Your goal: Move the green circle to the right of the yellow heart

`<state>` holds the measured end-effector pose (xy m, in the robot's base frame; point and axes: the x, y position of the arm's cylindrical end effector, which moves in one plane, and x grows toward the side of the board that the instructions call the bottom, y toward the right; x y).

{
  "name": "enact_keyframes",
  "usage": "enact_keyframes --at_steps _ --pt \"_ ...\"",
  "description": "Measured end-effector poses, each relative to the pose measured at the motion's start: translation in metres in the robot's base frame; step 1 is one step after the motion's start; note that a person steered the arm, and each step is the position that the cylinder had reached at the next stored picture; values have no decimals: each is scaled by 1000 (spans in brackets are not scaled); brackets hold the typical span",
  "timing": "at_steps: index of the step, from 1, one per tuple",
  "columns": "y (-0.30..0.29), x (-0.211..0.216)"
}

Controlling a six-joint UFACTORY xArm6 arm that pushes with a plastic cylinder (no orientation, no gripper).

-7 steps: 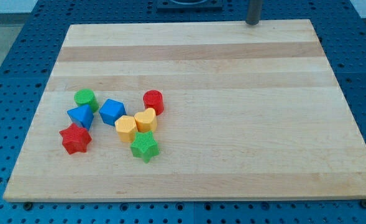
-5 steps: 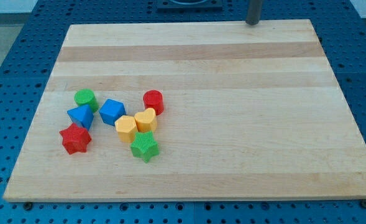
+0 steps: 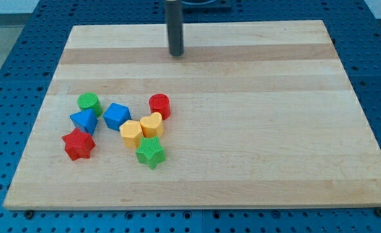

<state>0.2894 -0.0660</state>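
The green circle (image 3: 88, 103) sits at the left of the wooden board (image 3: 242, 129), at the top left of a cluster of blocks. The yellow heart (image 3: 152, 124) lies in the cluster's right part, touching a yellow hexagon (image 3: 131, 134) on its left. My tip (image 3: 176, 54) stands near the board's top edge, well above the cluster and to the right of the green circle, touching no block.
A red cylinder (image 3: 160, 105) sits just above the yellow heart. A green star (image 3: 151, 152) lies below it. A blue cube (image 3: 116, 116), a blue block (image 3: 83, 120) and a red star (image 3: 78, 144) fill the cluster's left side.
My tip has moved from the board's top right edge leftward and down to the top middle. No block has moved.
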Motion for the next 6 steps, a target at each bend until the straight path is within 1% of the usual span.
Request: enact_keyframes --at_steps 1,2,3,4,6 --pt "-52 0" --pt "-145 2" --pt "-227 43" --pt "-239 53" --pt "-239 101"
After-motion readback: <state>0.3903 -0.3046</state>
